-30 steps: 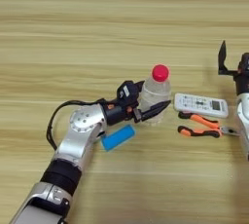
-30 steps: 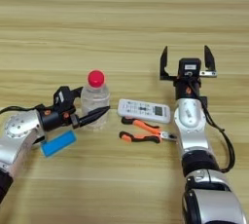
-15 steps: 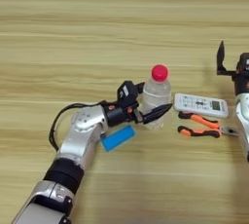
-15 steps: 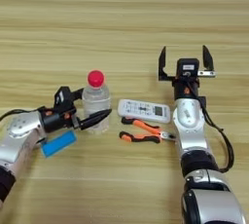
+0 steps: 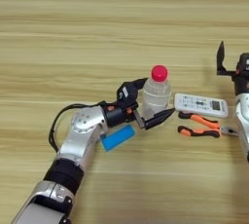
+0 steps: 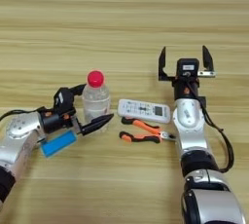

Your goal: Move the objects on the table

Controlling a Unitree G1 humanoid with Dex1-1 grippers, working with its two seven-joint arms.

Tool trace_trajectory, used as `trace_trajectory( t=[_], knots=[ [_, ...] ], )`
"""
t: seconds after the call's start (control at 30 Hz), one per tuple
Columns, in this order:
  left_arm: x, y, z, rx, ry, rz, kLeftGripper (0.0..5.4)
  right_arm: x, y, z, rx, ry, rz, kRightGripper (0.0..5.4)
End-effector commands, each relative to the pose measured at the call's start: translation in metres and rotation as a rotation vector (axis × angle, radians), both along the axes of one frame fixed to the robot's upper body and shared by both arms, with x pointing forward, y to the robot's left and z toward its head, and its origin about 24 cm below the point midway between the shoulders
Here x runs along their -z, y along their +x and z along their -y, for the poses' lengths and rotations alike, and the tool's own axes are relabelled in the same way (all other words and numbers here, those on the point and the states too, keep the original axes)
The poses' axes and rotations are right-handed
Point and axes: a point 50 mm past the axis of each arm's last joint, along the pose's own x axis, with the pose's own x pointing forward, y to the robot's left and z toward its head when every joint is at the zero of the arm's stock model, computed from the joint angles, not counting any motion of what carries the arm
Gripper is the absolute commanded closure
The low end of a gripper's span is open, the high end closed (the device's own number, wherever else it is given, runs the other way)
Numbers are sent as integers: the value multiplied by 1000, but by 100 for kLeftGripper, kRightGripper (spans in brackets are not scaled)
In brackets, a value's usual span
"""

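Note:
A small clear plastic bottle point(image 5: 155, 99) with a red cap point(image 6: 96, 78) stands upright on the light-wood table point(image 5: 73, 38), left of centre. My left gripper point(image 5: 159, 96) is open and reaches in from the left. One black finger lies behind the bottle and the other point(image 6: 99, 122) passes in front of its base, so the bottle sits between them. Whether either finger touches it I cannot tell. My right gripper point(image 6: 184, 49) stands open at the right, fingers pointing away from me, with nothing between them.
A white remote control point(image 6: 143, 111) lies just right of the bottle. Orange-handled pliers point(image 6: 143, 130) lie in front of the remote. A blue block point(image 5: 117, 137) rests beside my left forearm, near the wrist.
My left gripper has opened wider. The bottle and the right arm have stayed where they were.

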Motion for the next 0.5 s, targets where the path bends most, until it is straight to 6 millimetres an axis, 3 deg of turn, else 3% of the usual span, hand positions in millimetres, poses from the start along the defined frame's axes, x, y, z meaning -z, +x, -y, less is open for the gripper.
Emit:
trace_trajectory(
  t=[0.03, 0.37, 0.5],
  knots=[
    [-4, 0, 0, -6, -5, 50, 2, -5, 4, -3, -3, 6, 16, 0],
    [-20, 4, -4, -58, -87, 122, 2, -4, 4, -2, -3, 4, 14, 0],
    [-41, 4, -9, -70, -225, 170, 2, -4, 4, -2, -3, 4, 14, 0]
  ],
)
